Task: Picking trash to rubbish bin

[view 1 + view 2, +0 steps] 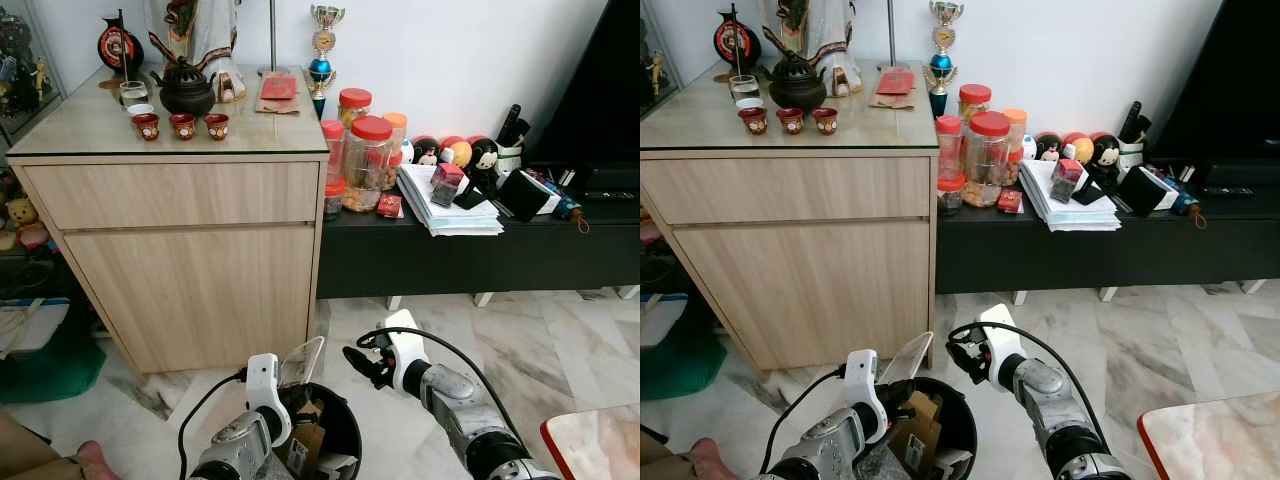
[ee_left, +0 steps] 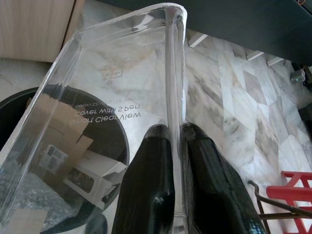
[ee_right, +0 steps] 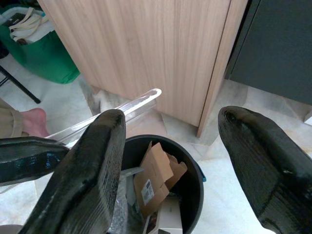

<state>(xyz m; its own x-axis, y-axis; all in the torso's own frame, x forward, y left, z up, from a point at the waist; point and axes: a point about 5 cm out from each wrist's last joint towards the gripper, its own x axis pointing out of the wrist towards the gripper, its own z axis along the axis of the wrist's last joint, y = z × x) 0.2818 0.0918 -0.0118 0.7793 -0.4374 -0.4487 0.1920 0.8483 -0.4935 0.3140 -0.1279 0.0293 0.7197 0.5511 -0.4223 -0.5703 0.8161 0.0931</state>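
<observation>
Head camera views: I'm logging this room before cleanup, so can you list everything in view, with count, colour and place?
Rubbish bin: one, black, on the floor, holding cardboard scraps.
Clear plastic cover: one, transparent, above the bin.
Cabinet: one, light wood, left.
Teapot: one, dark, on the cabinet.
Small cups: three, red, beside the teapot.
Trophy: one, gold and blue, against the wall.
Jars: several, red-lidded, on the black low unit.
Paper stack: one, white, on the low unit.
Left gripper: pinching the cover.
Right gripper: open, to the right of the bin.

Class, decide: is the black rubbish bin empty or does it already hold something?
Not empty: the rubbish bin holds cardboard pieces and a white box.
</observation>
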